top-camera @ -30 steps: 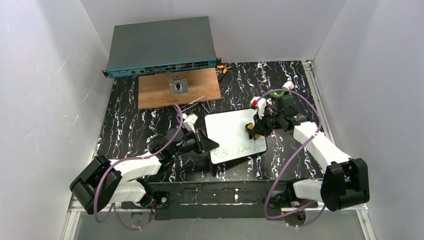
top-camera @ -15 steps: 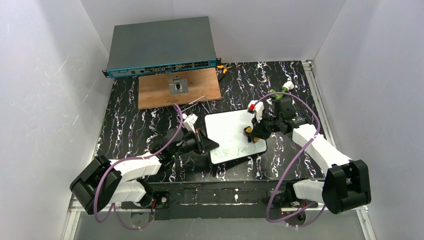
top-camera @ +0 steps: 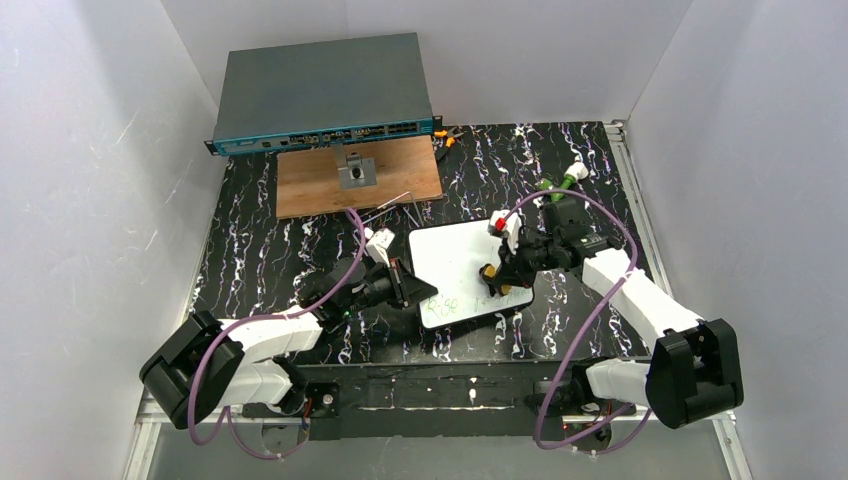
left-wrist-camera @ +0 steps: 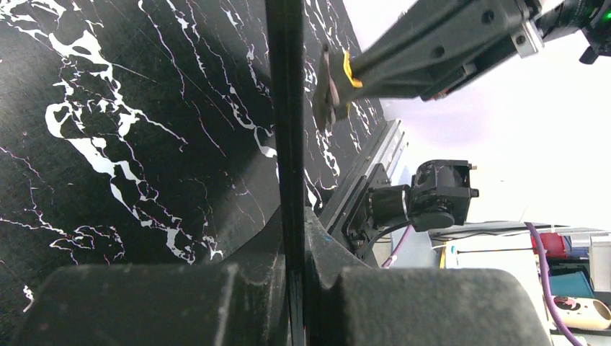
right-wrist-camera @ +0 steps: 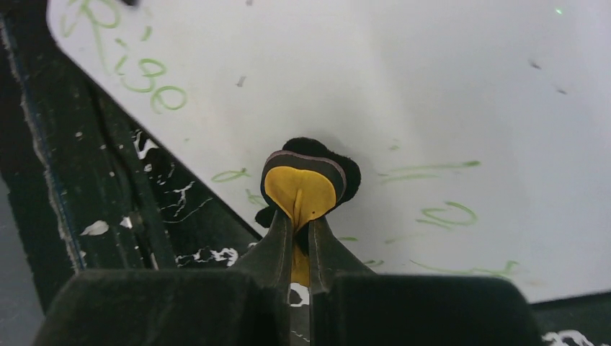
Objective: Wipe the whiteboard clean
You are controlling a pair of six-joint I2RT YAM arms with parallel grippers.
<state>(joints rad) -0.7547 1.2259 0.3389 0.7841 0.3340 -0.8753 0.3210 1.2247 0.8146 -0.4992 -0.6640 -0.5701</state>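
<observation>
Right wrist view, item one: the right gripper (right-wrist-camera: pixel 301 231), jaws clenched on a small yellow-and-black eraser (right-wrist-camera: pixel 301 180), whose dark felt face rests on the whiteboard (right-wrist-camera: pixel 432 86) close to its near edge. Item two: green handwriting. We read "Rise" (right-wrist-camera: pixel 119 65) towards the board's near left corner, and looser strokes (right-wrist-camera: pixel 439 215) just beside the eraser on its other side. The band of writing has its long axis along the board's near edge, so we judge the coming wipe must run sideways along that edge, not away from it. The far part of the board is already white. Item three, top external view: the whiteboard (top-camera: pixel 455 250) is held up above the middle of the black marbled table (top-camera: pixel 260 250), between the two arms. The right gripper (top-camera: pixel 497 280) stands over its near right part. The left gripper (top-camera: pixel 405 283) is at its left edge, and in the left wrist view its jaws are closed on the thin black rim (left-wrist-camera: pixel 287 108), which we take to be steadying the board. Item four, room: a wooden panel (top-camera: pixel 320 185) and a network switch (top-camera: pixel 320 90) sit at the far left of the table, well apart from the wiping path.
</observation>
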